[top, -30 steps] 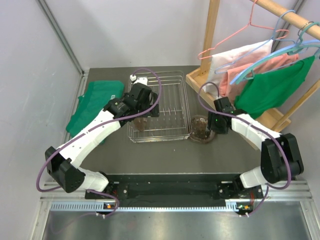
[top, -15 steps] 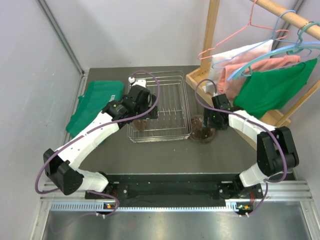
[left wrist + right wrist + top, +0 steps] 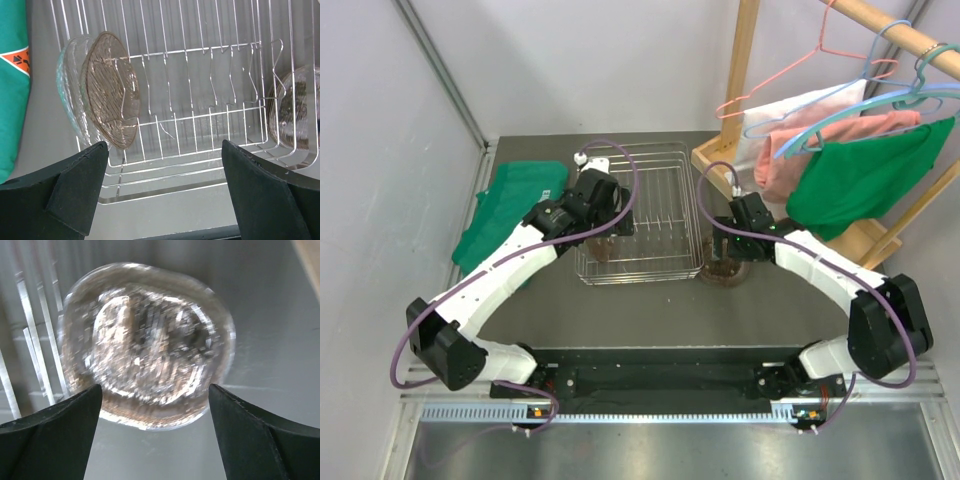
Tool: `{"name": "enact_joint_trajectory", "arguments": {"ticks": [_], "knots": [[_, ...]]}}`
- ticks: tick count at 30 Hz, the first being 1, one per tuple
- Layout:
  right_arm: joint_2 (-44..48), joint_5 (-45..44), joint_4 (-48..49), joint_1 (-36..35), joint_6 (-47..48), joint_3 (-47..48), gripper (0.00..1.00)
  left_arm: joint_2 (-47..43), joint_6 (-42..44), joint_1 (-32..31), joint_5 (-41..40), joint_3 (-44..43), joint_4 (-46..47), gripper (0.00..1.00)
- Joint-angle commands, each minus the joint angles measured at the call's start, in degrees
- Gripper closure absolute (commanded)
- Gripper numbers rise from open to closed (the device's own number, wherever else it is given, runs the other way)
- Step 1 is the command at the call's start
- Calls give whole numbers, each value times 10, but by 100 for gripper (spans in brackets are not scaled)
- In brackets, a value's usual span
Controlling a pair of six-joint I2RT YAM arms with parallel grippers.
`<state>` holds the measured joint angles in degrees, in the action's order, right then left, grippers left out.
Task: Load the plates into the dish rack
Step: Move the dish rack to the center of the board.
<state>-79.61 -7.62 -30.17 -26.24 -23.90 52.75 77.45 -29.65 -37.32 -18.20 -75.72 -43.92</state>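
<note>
From above, the dish rack (image 3: 665, 185) sits mid-counter (image 3: 650, 310), with a green cloth (image 3: 510, 205) to its left and a clothes stand (image 3: 840, 150) at far right. The left end effector (image 3: 610, 232) hangs over the middle of the rack's left side and covers most of what stands there. The right end effector (image 3: 725, 262) hangs over the stack of plates (image 3: 722, 272) lying on the counter just beside the rack's right wall. Neither jaw spacing is readable here.

The left wrist view shows what the arm hides: a brown plate (image 3: 111, 90) and, behind it, a clear plate (image 3: 70, 95) standing on edge at the rack's left end. Its fingers (image 3: 75, 185) are spread wide and hold nothing. The stack shows through the right wall, cut off by the frame.

The right wrist view shows its fingers (image 3: 50, 435) wide apart, flanking the blurred stack without touching it. The number of plates cannot be told.
</note>
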Motion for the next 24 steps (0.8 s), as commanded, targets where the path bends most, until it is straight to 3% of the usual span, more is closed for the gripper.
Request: {"name": "enact_joint_trajectory", "arguments": {"ticks": [1, 14, 20, 24], "knots": [[-13, 11, -2, -31, -16, 52, 13, -19, -1, 9, -17, -3, 14, 1], [-149, 9, -29, -87, -22, 189, 13, -45, -2, 51, -10, 13, 6, 1], [-234, -91, -101, -75, -7, 306, 8, -56, -1, 65, 2, 22, 7, 1], [-298, -99, -125, -39, 16, 398, 7, -59, 0, 70, 10, 24, 9, 1]]}}
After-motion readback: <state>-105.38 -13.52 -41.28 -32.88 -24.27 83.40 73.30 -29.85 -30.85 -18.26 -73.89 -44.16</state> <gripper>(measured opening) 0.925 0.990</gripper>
